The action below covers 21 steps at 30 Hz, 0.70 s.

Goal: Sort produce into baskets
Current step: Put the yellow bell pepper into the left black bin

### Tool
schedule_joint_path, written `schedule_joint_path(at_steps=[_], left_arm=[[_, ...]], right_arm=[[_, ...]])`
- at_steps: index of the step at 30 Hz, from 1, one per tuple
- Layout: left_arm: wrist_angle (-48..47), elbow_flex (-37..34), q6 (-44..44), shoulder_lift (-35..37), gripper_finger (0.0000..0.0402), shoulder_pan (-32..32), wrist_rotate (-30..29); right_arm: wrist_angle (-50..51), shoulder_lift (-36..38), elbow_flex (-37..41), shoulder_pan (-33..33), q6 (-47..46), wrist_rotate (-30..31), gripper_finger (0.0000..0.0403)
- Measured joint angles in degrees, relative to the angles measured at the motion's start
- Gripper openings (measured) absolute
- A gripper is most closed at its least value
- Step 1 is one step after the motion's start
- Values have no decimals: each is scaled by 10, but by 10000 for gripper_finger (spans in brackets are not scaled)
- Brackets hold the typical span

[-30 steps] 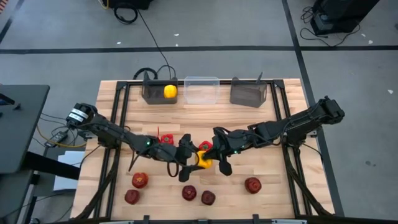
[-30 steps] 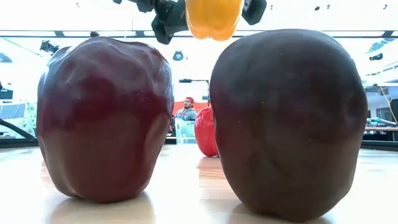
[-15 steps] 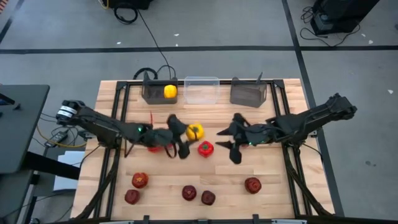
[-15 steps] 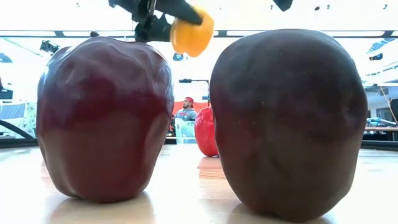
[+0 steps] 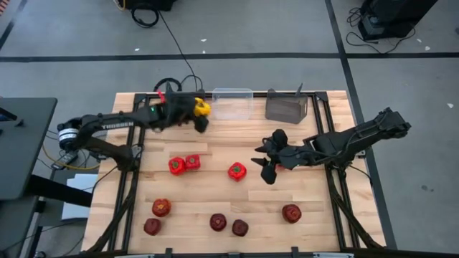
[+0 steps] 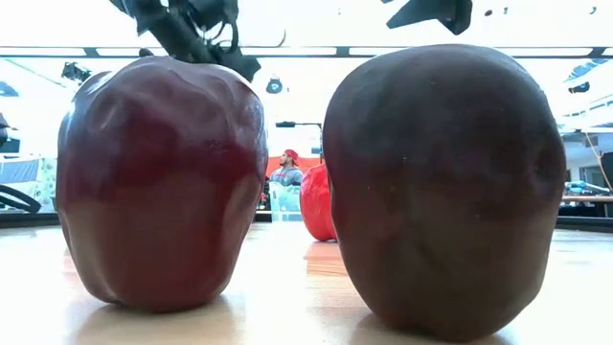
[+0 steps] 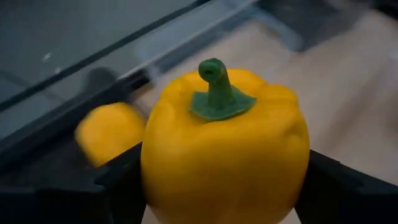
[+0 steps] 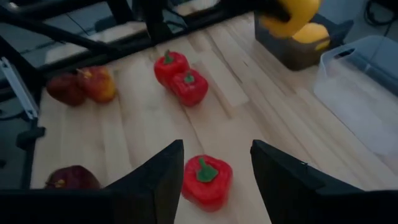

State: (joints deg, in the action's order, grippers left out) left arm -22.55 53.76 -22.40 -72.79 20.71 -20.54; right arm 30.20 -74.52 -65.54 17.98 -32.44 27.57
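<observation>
My left gripper (image 5: 195, 113) is shut on a yellow pepper (image 7: 224, 155) at the right end of the far-left dark grey bin (image 5: 172, 107). A second yellow pepper (image 7: 109, 130) lies in that bin. My right gripper (image 5: 264, 162) is open and empty above the table's middle, just right of a red pepper (image 5: 237, 170) that rests on the table and shows beyond its fingers (image 8: 206, 177). Two more red peppers (image 5: 184, 164) lie side by side at the left. Several dark red apples (image 5: 218, 221) rest along the near edge. My left gripper pinches the yellow pepper by two opposite sides of its body (image 7: 152, 180) between its two fingers (image 7: 118, 183). The fingers come from the table's left. The pepper is lifted clear of the table, with its green stem (image 7: 214, 78) turned toward my left wrist camera.
A clear bin (image 5: 231, 102) and a second dark grey bin (image 5: 286, 107) stand along the far edge, right of the first. In the low view two apples (image 6: 158, 182) (image 6: 445, 187) fill the foreground. A person (image 6: 287, 172) sits far behind the table.
My left gripper has carried the yellow pepper from the table's middle toward the far edge and the left, up to the far-left dark bin. My right gripper has drawn back toward the table's right edge, and the red pepper below it now shows.
</observation>
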Motion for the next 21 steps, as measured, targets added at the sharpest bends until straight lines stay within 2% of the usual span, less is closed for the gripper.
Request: schedule_joint_path(at_steps=[9, 12, 16, 21], left_arm=[[-44, 0, 20, 0, 327, 180, 31], [-52, 0, 1, -6, 328, 219, 34], [-68, 0, -3, -26, 335, 265, 70], [-69, 0, 27, -51, 374, 293, 102]], right_arm=[[0, -24, 0, -14, -18, -2, 205], [0, -25, 0, -26, -6, -2, 205], [1, -25, 0, -56, -27, -2, 205], [4, -25, 0, -114, -70, -38, 205]])
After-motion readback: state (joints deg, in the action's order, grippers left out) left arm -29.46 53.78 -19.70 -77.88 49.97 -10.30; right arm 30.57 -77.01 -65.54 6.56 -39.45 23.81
